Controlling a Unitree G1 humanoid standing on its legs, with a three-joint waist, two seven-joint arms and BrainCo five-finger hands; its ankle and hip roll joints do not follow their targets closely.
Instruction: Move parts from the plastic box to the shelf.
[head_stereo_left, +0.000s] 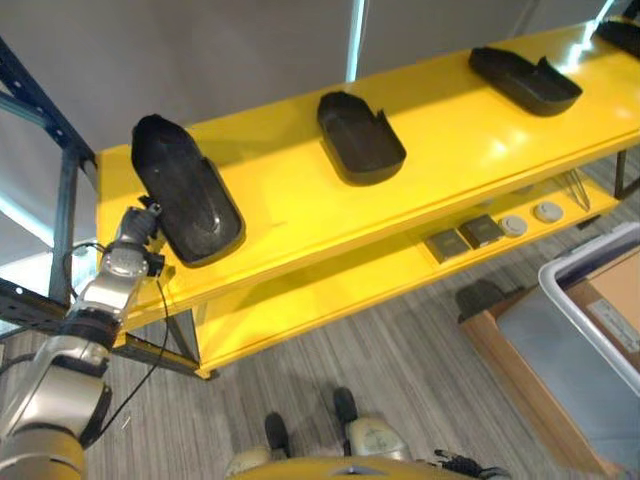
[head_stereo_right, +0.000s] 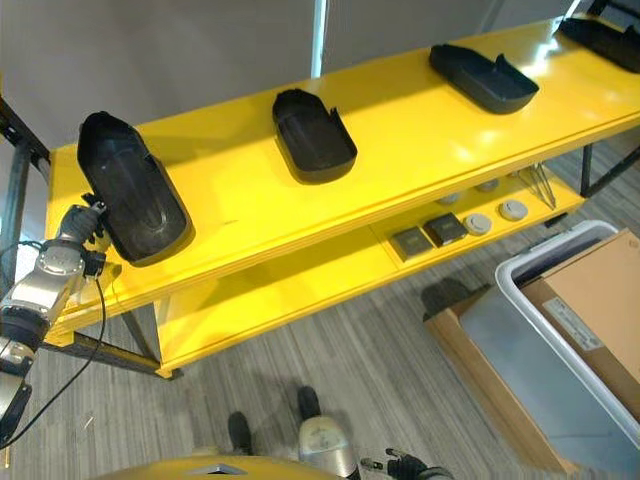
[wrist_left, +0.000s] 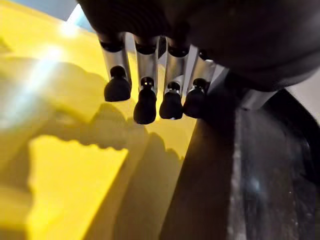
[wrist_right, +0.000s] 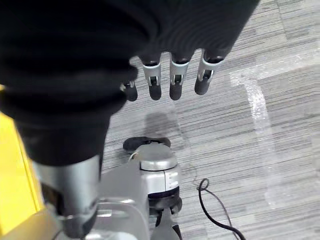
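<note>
While the part sits near the shelf's left end, these are the things that matter, biggest first.

Shelf: the yellow shelf (head_stereo_left: 300, 215) carries four black parts in a row on its top board; a lower board holds small grey pieces (head_stereo_left: 480, 232).

Plastic box: the grey plastic box (head_stereo_left: 570, 285) stands on the floor at the robot's right, well apart from the left end of the shelf, with a cardboard carton (head_stereo_right: 590, 290) inside it.

Leftmost part: the black tray-shaped part (head_stereo_left: 185, 190) lies at the left end of the top board, its near end a little back from the front edge.

Other parts: a second part (head_stereo_left: 360, 138) and a third part (head_stereo_left: 525, 80) lie well apart along the board.

Left hand: the left hand (head_stereo_left: 140, 225) is just beside the leftmost part's near corner; in the left wrist view its fingers (wrist_left: 146, 102) hang straight and loose, grasping nothing.

Right hand: the right hand (wrist_right: 172, 82) hangs relaxed over the floor, empty.

Risk: I judge that a careless pull-back of the left hand could catch the part's rim and drag it off the front edge.

Cause: the part sits close to the corner, with the fingers right beside it.
</note>
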